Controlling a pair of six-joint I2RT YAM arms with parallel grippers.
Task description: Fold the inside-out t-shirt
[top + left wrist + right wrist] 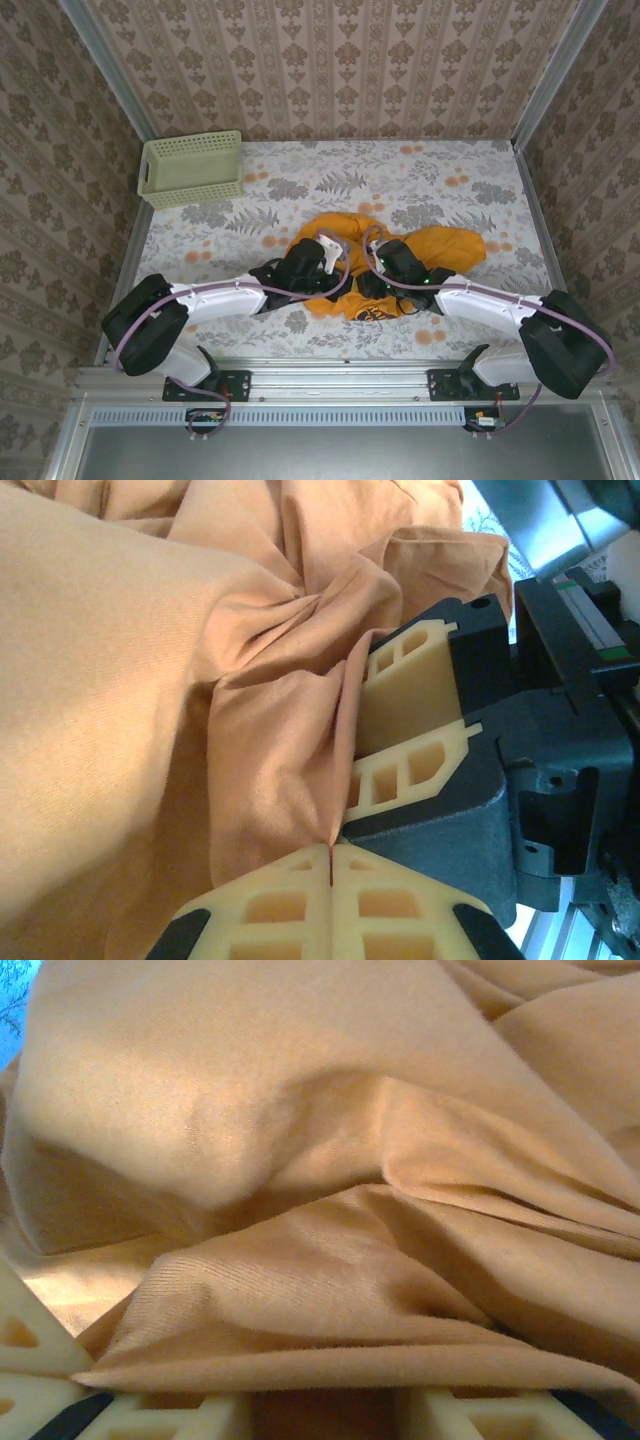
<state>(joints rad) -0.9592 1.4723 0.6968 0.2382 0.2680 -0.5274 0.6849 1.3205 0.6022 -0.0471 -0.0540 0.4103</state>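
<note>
Two arms: your left arm (pixel 215 297) and right arm (pixel 492 303) rise from the metal rail (pixel 320 372) at the near edge. They slant inward until their wrists almost meet over the middle of the table.
Left gripper: your left gripper (pixel 330 865) has its cream pads pressed flat together with no gap. A fold edge of the cloth runs down to their very tips. You cannot tell whether any cloth is caught between them.
Right gripper: your right gripper (pixel 372 723) faces the left one at close range, just beside it. Its two cream fingers stand a narrow way apart, with bunched cloth against their tips. You cannot tell whether they are pinching it.
Task thing: the inside-out t-shirt (pixel 452 248) lies crumpled in a heap at the table's centre, under and around both wrists. More of it spreads to your right than to your left.
Printed mark: a small dark printed mark (pixel 376 313) sits on the shirt's nearest edge, between the two arms.
Table: the floral tablecloth (pixel 420 185) lies bare around the heap.
Basket: a pale green basket (pixel 192 168) stands upright in the far left corner, well apart from the shirt.
Backdrop: patterned wallpaper (pixel 330 60) rises behind the table.
</note>
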